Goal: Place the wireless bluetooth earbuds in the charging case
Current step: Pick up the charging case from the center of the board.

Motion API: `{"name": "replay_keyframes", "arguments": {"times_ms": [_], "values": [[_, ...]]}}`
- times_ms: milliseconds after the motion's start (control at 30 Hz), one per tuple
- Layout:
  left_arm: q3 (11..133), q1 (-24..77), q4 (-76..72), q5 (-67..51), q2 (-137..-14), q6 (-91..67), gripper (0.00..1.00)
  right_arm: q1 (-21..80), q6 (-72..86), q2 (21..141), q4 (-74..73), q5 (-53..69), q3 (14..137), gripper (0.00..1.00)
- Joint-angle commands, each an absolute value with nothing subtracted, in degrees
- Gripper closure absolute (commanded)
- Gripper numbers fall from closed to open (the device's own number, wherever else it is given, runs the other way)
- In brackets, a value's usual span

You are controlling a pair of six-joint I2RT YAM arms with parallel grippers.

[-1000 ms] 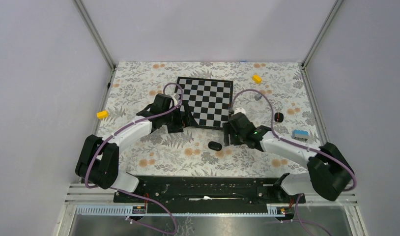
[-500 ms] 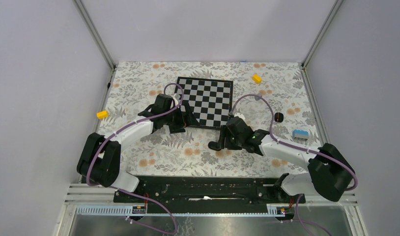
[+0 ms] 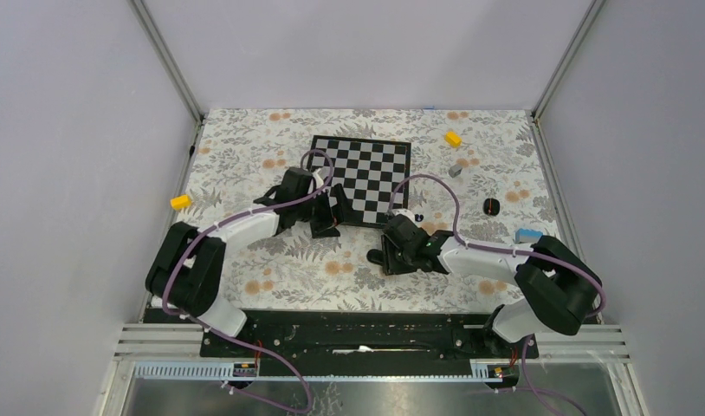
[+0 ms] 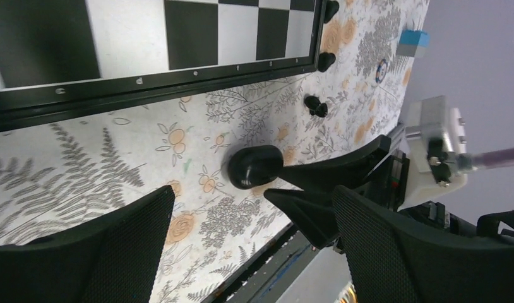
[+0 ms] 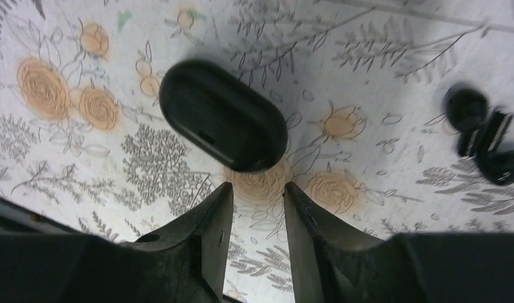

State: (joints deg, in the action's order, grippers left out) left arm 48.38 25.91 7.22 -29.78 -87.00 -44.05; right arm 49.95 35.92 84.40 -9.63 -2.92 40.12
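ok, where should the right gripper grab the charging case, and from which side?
Across its short width at mid-length, on the two long sides. The charging case is an oblong pebble lying flat and closed on the cloth; its rounded ends would likely slip. Come from above with the right gripper turned square to the long axis; its jaws look narrower than the case, so widen first.

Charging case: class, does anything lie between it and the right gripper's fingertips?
Nothing visible does. The charging case lies just ahead of the right gripper, with only patterned tablecloth between them.
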Motion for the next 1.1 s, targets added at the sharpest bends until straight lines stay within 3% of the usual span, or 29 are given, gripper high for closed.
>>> {"name": "replay_keyframes", "arguments": {"times_ms": [0,267,533,667,867,1067], "values": [[48.4,26.5,-3.0,-36.3,-90.3,-50.5,0.05,50.2,35.3,85.9,-10.1,-11.0,42.9,0.57],[49.2,29.1,-9.1,-38.6,-95.6,-55.1,0.07,43.1,36.3,86.7,-5.4,-11.5,42.5,0.55],[50.0,30.7,-14.2,-40.1,-99.9,-56.9,0.08,42.6,42.7,76.6,-1.2,-4.2,36.7,0.55],[50.7,31.7,-17.4,-42.5,-103.2,-58.6,0.11,42.7,48.8,73.5,3.4,-0.5,33.1,0.49],[50.6,33.4,-19.2,-43.6,-105.6,-60.1,0.12,42.7,54.2,74.9,5.3,0.6,32.4,0.41],[49.4,33.9,-20.4,-43.6,-105.1,-60.6,0.12,42.7,59.8,78.7,15.1,3.9,28.4,0.42]]}}
